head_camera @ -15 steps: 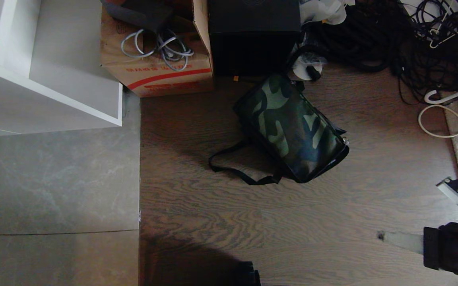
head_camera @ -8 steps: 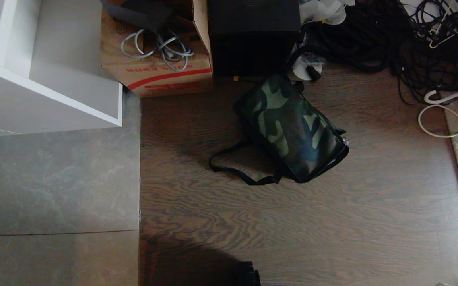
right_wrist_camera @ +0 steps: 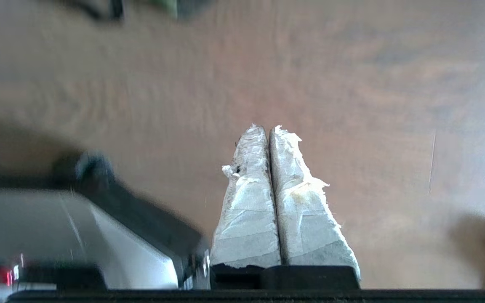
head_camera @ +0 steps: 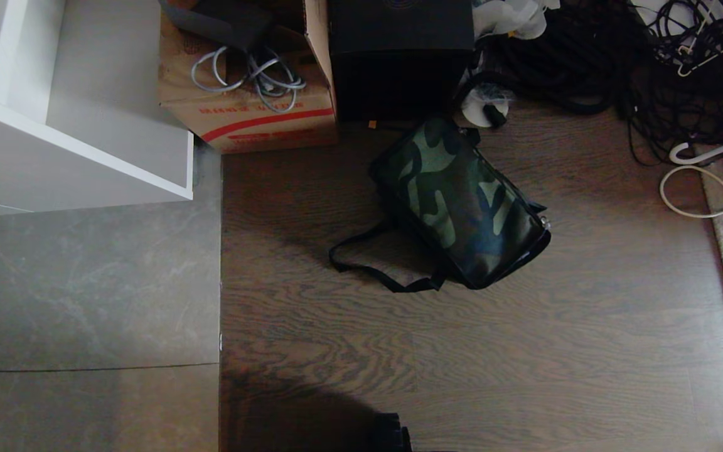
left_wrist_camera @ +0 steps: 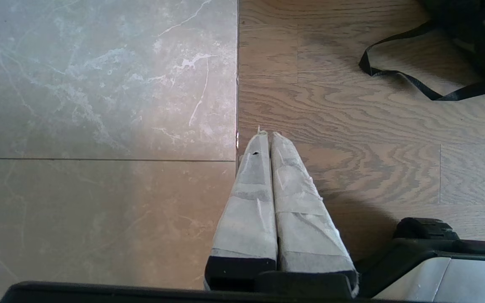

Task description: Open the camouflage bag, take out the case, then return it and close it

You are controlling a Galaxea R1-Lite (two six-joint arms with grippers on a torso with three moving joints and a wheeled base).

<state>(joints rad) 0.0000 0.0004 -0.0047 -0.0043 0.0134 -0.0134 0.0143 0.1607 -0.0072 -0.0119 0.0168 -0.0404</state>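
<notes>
Camouflage bag [head_camera: 459, 201] sits zipped shut on the wood floor [head_camera: 524, 351], lying at an angle just in front of the black box [head_camera: 399, 56] and next to the cardboard box [head_camera: 248, 107]. Its strap [head_camera: 374, 267] trails loose toward the robot. The case isn't visible (presumably inside, since the bag looks full and closed).

Left claw [left_wrist_camera: 266, 136] has its fingers pressed together, empty, parked over the tile/wood seam. Right claw [right_wrist_camera: 266, 128] is likewise pinched shut on nothing, above bare floor well short of the bag. Neither arm shows in the head view.

My read: task finished, or not started; I can't tell which.
</notes>
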